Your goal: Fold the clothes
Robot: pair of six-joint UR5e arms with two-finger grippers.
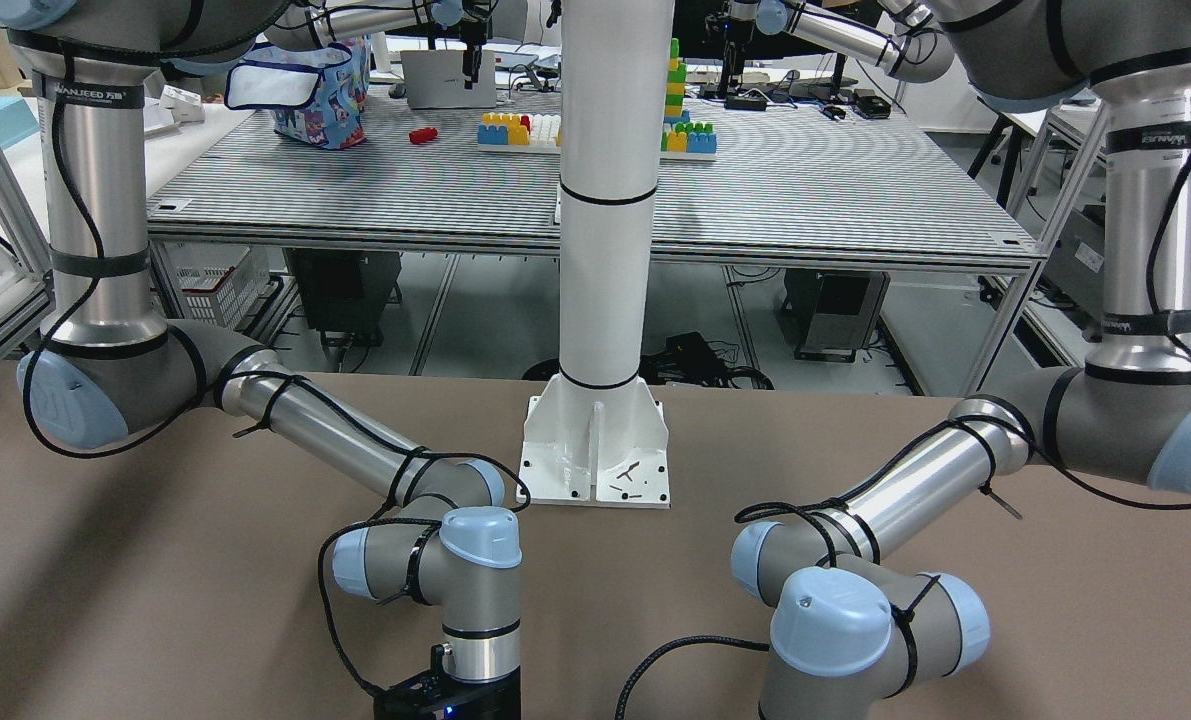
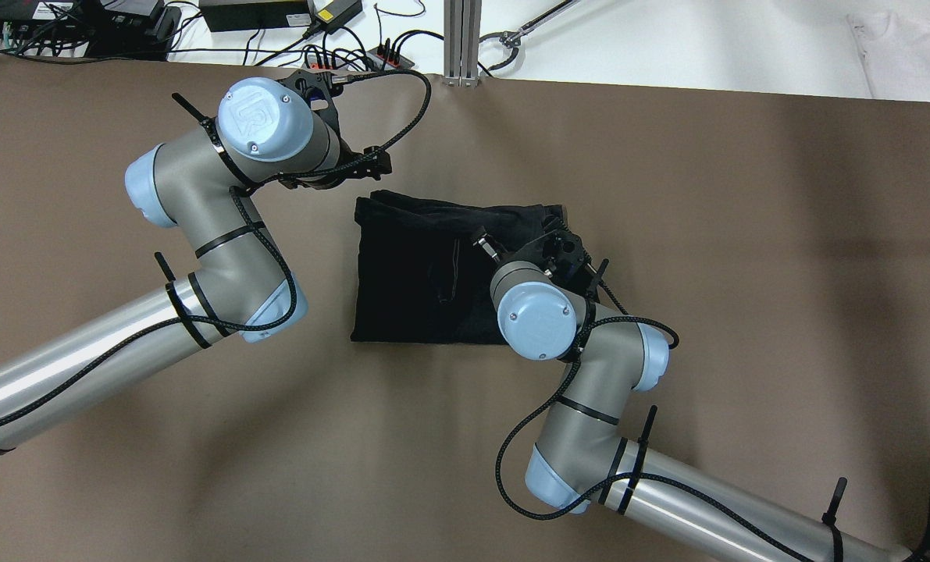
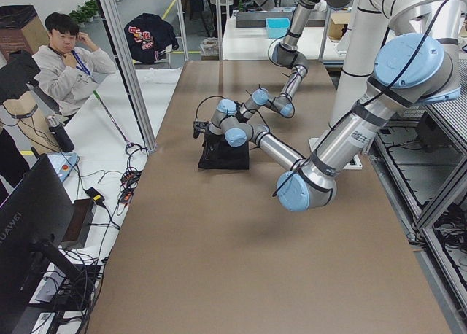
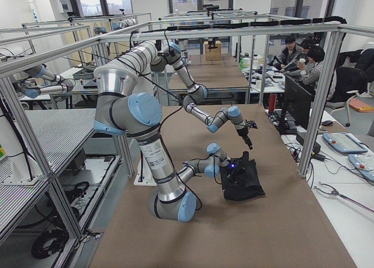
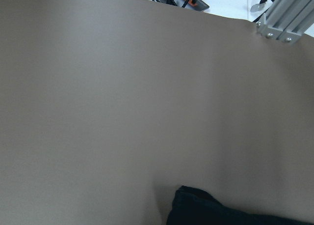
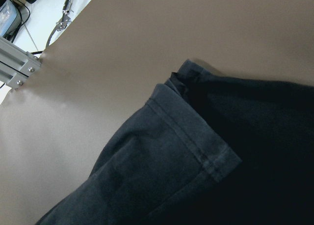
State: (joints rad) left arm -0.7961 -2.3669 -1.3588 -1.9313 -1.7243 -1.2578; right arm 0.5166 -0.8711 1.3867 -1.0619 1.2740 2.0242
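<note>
A black garment point(image 2: 425, 265) lies folded into a rough rectangle in the middle of the brown table point(image 2: 746, 234). My left gripper point(image 2: 369, 162) hangs just beyond the garment's far left corner, above the table; its fingers are hidden under the wrist. The left wrist view shows only that corner of the garment point(image 5: 221, 210) at its bottom edge. My right gripper point(image 2: 562, 248) is over the garment's right side, dark against the cloth, so I cannot tell how its jaws stand. The right wrist view shows a hemmed edge of the garment point(image 6: 196, 151) close up, without fingers.
A white cloth point(image 2: 910, 47) lies past the table's far right corner. Cables and a power strip point(image 2: 355, 55) and an aluminium post point(image 2: 462, 39) sit at the far edge. The white column base point(image 1: 595, 450) stands between the arms. An operator point(image 3: 66, 64) sits beyond the table.
</note>
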